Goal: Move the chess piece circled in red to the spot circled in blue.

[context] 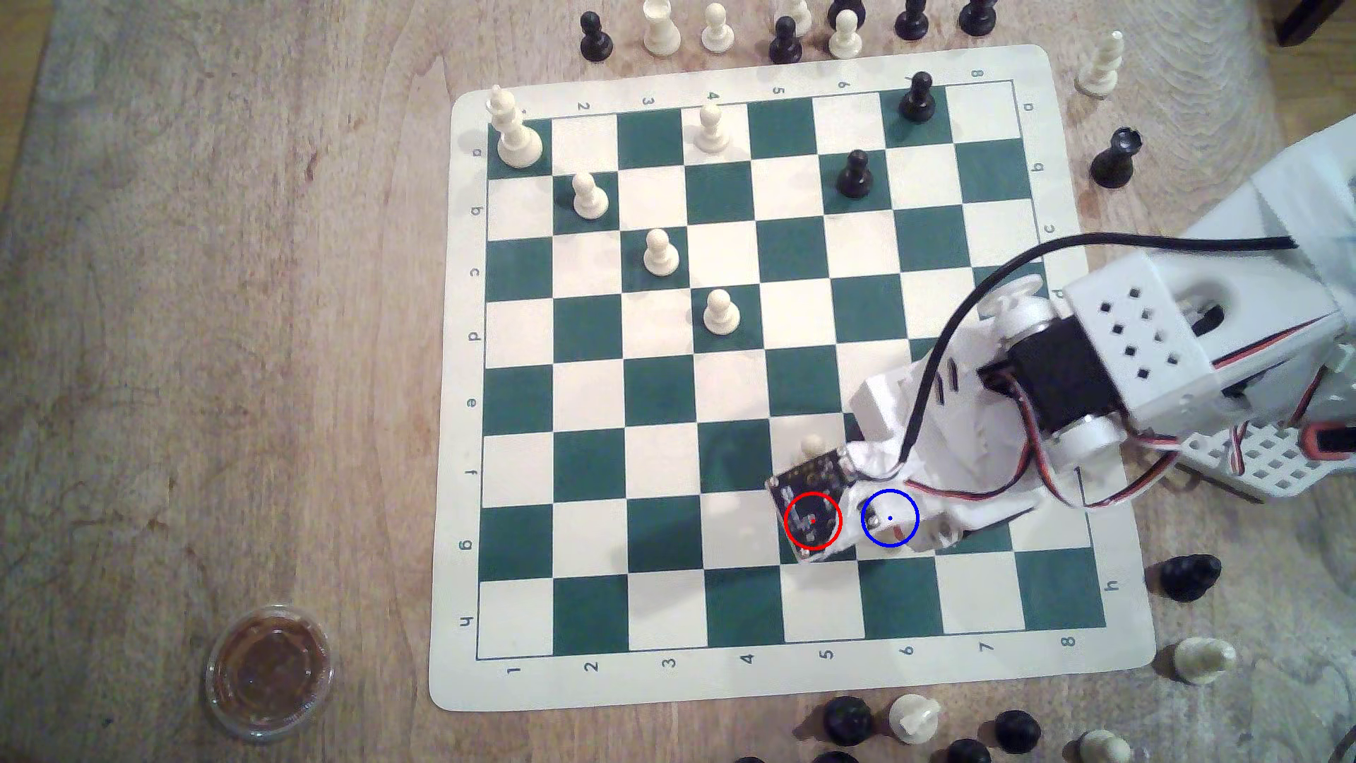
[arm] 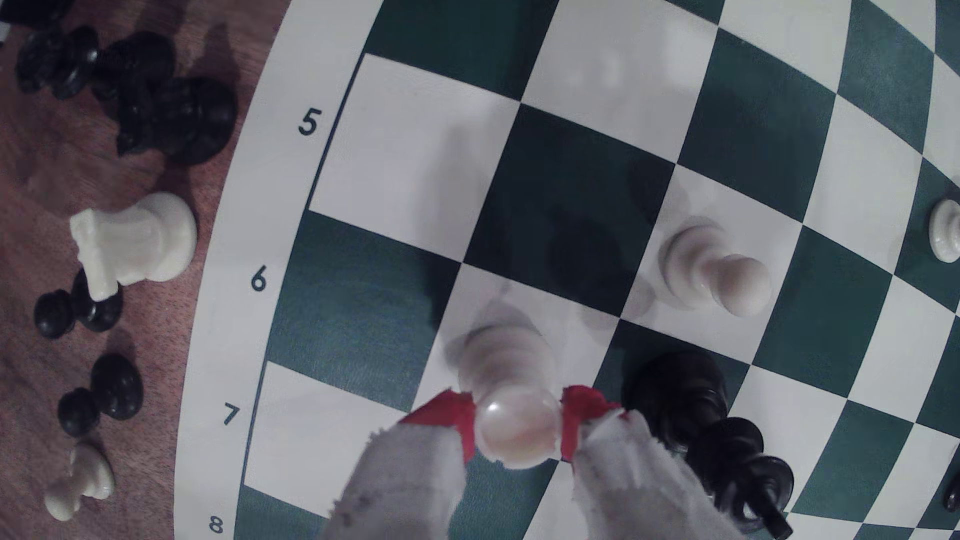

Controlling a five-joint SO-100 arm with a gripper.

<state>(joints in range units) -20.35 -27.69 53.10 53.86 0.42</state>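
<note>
Exterior view first: the arm comes in from the exterior view's right and leans over the board, near the row marked g. The red ring lands on the little circuit board stuck on the wrist, and the blue ring lands on the white wrist housing right beside it, so both squares are hidden under the arm. A cream pawn peeks out just past the wrist's edge. The claw itself can't be made out from up here.

Wrist view: the claw is clamped on the piece, red pads pressed against its round head on both sides, so it's narrow and holding it. The piece is blurry lower down; its base sits over a cream square, but whether it touches the board is hard to tell. A black piece stands just beside one finger, near touching. The cream pawn is further out ahead of the claw. Off the board lie spare black pieces and a standing cream knight.
</note>
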